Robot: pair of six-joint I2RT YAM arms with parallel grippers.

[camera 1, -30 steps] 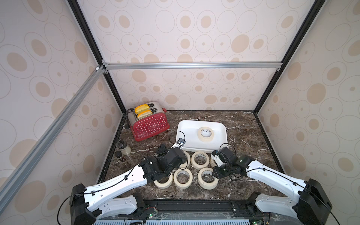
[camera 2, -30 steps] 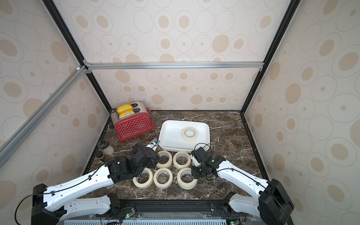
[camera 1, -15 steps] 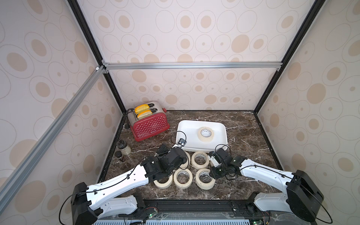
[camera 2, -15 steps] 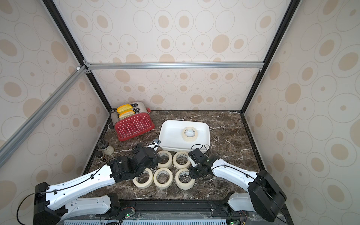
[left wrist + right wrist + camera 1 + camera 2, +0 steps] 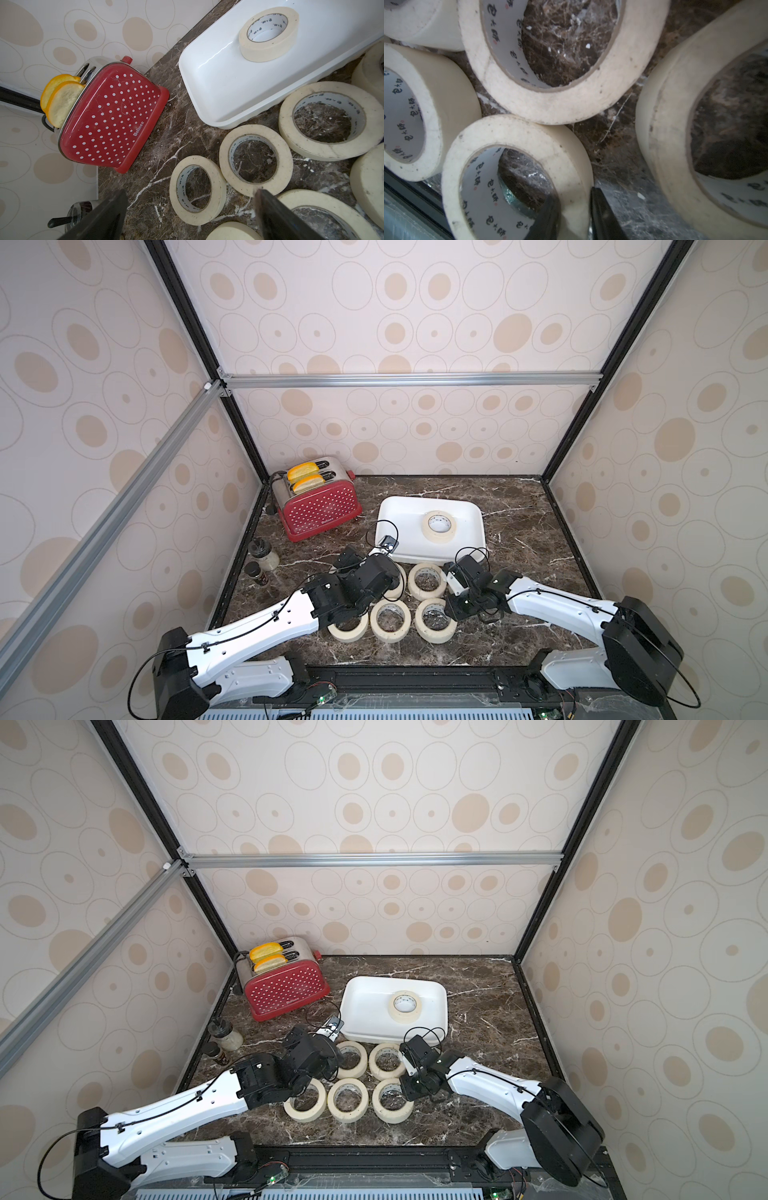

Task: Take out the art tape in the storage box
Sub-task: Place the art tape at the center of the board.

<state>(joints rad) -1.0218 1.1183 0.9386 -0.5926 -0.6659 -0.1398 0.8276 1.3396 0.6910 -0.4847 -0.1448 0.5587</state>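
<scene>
Three walls (image 5: 415, 302) around me: cream paper with beige ovals, black corner posts (image 5: 193, 323), aluminium rails (image 5: 407, 380). Under me a dark brown marble top (image 5: 519, 539), white veins. Light looks even; can't tell its source.

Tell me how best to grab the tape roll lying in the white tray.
Come from straight above the tape roll and pinch its wall, one finger in the hole, one outside. It lies flat in the tray, hole upward, clear of the tray's sides, so probably any part of the ring is reachable.
</scene>
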